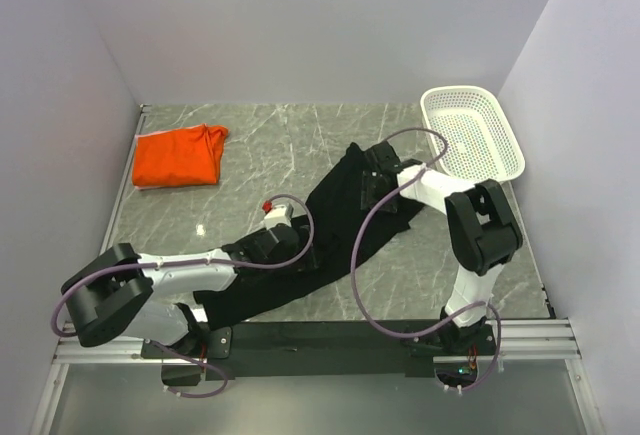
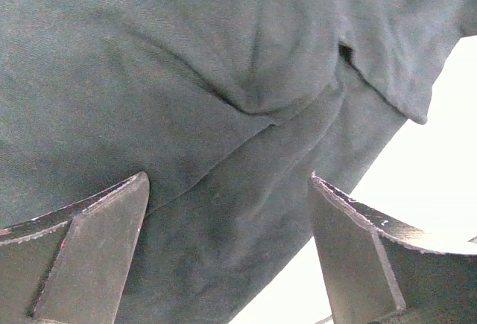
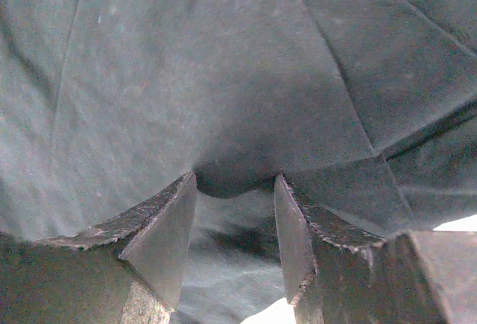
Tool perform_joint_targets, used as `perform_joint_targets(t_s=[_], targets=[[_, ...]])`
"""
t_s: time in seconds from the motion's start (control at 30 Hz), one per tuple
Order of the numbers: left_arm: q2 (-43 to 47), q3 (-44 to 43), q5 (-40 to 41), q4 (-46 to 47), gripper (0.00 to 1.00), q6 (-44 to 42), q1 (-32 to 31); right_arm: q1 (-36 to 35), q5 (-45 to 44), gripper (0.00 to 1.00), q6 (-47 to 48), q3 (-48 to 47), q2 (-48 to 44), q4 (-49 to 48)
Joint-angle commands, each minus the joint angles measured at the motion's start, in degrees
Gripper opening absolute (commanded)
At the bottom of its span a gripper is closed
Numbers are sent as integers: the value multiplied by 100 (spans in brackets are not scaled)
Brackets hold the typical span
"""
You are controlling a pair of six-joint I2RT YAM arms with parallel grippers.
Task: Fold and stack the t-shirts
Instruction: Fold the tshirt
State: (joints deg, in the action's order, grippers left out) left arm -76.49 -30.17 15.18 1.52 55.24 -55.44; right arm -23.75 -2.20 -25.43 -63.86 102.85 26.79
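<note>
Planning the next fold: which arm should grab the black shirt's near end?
Left. The left gripper is open over the black t-shirt at that end; the right gripper is half open over the far end.

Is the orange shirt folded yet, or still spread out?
Folded, as far as the top view shows: the orange t-shirt lies as a compact, roughly rectangular bundle at far left, apart from the black t-shirt.
</note>
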Motion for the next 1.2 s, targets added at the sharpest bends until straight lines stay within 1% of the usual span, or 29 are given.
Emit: perform_joint_targets(t_s=[0.0,0.1,0.17,0.23,0.37,0.43,0.5,0.57,0.6,0.67,0.73,0.77,0.83,0.87,0.93,0.97,1.0,1.07,1.13,1.17], targets=[[-252,-76,-472,358,94,171,-98,63,44,53,29,-513,376,-24],[-322,-164,-481,507,94,364,-116,256,202,53,91,-820,569,-59],[-428,-278,-472,534,94,443,-151,422,456,53,152,-1040,779,2],[-472,-366,-481,569,94,583,-160,546,684,53,249,-1462,956,89],[-543,-437,-542,876,94,900,-274,731,1018,53,372,-2340,1648,379],[-569,-489,-665,1174,94,1093,-344,775,1116,53,416,-2920,1904,572],[-604,-559,-884,1411,94,1164,-502,793,1221,52,451,-3463,2221,696],[-657,-744,-1016,1667,95,1138,-669,819,1300,52,495,-3791,2440,802],[-726,-831,-1069,1694,95,1112,-713,828,1362,52,556,-4036,2485,828],[-771,-1183,-1114,1510,95,936,-740,845,1362,52,653,-4205,2460,863],[-719,-1559,-1018,1300,95,629,-731,845,1266,52,802,-4171,2276,733],[-657,-1710,-791,1011,95,480,-714,845,1213,53,838,-4092,1962,645],[-622,-2209,-605,623,96,-3,-626,845,1012,53,891,-3697,1539,356],[-578,-2334,-465,326,96,-153,-461,845,941,54,891,-3522,1058,249],[-586,-2571,-375,191,97,-601,-232,845,809,54,838,-2977,546,-23],[-700,-2633,-410,113,97,-724,100,845,817,54,803,-2783,82,-111],[-805,-2704,-567,-36,97,-926,278,828,826,54,698,-2468,-114,-147],[-1034,-2862,-726,-82,97,-1138,707,784,826,54,592,-2168,-554,-112],[-1438,-3002,-946,-73,97,-1384,902,591,686,54,469,-1746,-887,-42],[-1709,-3055,-1008,-38,96,-1454,1025,443,451,54,417,-1596,-994,-24]])
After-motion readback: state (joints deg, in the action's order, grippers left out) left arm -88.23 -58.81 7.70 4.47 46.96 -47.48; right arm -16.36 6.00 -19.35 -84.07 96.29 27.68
